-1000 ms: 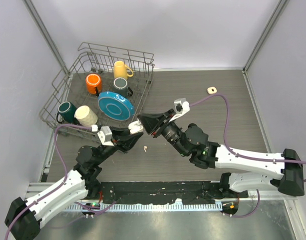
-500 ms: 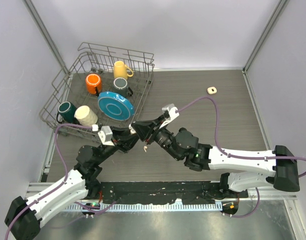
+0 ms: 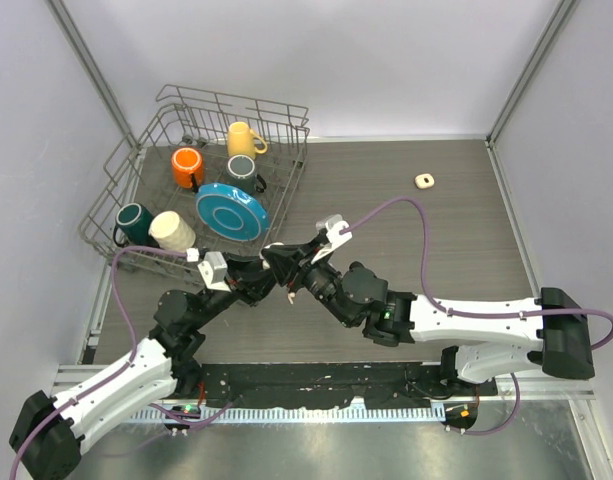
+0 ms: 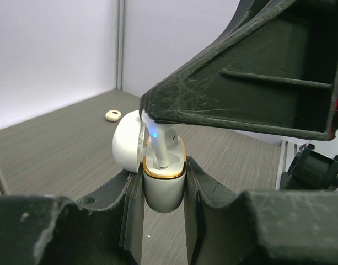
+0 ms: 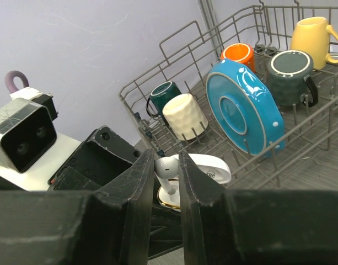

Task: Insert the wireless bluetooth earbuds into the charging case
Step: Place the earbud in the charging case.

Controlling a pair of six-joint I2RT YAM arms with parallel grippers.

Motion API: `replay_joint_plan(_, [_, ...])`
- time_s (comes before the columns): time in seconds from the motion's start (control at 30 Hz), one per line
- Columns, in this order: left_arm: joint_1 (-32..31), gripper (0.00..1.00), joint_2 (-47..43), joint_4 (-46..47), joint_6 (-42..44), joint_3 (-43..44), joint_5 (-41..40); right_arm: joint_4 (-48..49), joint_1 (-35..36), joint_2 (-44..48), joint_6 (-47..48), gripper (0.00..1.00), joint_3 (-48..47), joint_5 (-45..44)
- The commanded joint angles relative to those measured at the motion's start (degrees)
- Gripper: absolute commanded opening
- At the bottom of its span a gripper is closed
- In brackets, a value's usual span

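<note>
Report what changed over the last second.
The right gripper swung left toward the left gripper; its earbud now stands in the open charging case. The left gripper stayed shut on it; the blue plate and small beige item did not move.

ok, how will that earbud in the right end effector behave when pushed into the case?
Probably rigid: the earbud looks undeformed pinched in the right end effector. Likely slippery: its glossy rounded head could pivot in the grip. The charging case, clamped in the left end effector, looks smooth too and may slip under the push.
</note>
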State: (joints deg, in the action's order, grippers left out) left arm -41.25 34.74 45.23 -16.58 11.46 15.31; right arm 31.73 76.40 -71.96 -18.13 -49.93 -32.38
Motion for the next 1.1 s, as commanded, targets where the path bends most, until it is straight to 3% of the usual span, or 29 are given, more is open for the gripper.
replay_joint_plan(0.0, [-0.2, 0.00, 0.0, 4.2, -0.5, 2.6, 0.6, 2.9, 0.3, -0.1, 1.3, 0.01, -0.9, -3.8])
replay_joint_plan(1.07, [-0.3, 0.00, 0.4, 6.5, -0.2, 2.2, -1.6, -0.7, 1.6, 0.8, -2.3, 0.01, 1.7, -2.1])
